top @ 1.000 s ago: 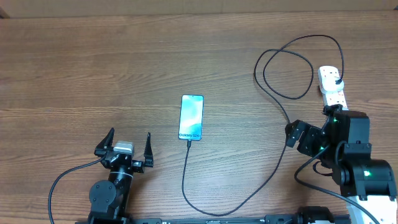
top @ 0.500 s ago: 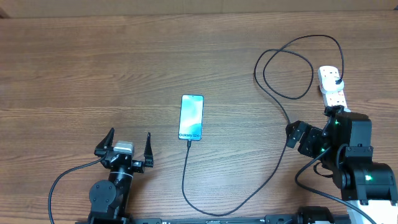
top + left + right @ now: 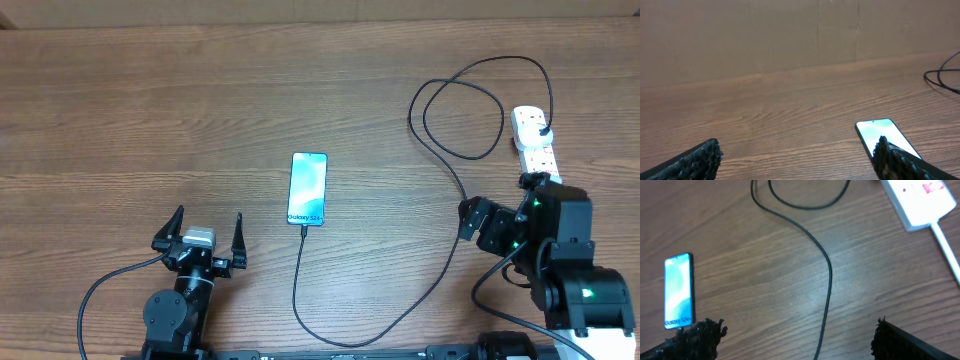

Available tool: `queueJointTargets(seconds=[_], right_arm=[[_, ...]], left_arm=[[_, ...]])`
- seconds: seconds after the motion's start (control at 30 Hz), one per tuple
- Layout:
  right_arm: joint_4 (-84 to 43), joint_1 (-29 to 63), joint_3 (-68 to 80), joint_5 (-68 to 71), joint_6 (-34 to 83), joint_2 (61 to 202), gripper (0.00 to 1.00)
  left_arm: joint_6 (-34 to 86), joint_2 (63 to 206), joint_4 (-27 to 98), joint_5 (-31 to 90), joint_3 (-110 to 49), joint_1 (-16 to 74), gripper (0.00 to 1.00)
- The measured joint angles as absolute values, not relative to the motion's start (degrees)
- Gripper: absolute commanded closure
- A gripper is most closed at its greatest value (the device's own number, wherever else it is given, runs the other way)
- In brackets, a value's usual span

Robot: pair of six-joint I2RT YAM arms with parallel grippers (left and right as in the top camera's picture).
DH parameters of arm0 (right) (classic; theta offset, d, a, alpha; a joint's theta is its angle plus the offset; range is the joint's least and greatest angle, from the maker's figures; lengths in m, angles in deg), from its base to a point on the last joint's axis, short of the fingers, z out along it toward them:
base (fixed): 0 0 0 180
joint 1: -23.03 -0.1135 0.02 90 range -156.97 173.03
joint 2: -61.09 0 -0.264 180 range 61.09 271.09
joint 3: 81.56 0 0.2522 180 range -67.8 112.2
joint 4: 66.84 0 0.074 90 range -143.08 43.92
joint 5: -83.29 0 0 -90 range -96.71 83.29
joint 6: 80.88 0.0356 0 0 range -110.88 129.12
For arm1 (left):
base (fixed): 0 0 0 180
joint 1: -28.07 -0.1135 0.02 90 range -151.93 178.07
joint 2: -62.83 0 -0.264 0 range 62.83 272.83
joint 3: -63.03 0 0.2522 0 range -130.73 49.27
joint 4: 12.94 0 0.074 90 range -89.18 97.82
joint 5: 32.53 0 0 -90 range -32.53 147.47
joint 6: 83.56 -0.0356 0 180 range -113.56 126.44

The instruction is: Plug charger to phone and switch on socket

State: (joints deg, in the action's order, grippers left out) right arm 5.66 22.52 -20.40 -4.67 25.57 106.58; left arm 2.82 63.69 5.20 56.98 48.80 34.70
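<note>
overhead: the phone (image 3: 308,189) is lying face up on the table (image 3: 150,110), near its middle, its screen reading "galaxy s24+". the charger (image 3: 440,268) is running from the phone's near edge in a long loop to the socket (image 3: 534,138) at far right, where its black plug (image 3: 543,130) is sitting in one outlet. i am holding the left gripper (image 3: 208,217) and right gripper (image 3: 498,200) spread wide, gripping nothing. right wrist: the socket's red marks (image 3: 927,187) and white cord (image 3: 947,250) are showing, the marks too blurred to read. left wrist: only the phone's far end is showing, past one finger (image 3: 897,160).
</note>
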Motion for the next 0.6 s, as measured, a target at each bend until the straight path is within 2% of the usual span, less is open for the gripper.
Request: queueJointTargets(seconds=[0.6], right_arm=[[2.1,22.5,-28.9,-4.1,25.6,103.0,0.00]], left_arm=[[2.8,63.7,5.2,57.0,48.8,34.7,0.00]])
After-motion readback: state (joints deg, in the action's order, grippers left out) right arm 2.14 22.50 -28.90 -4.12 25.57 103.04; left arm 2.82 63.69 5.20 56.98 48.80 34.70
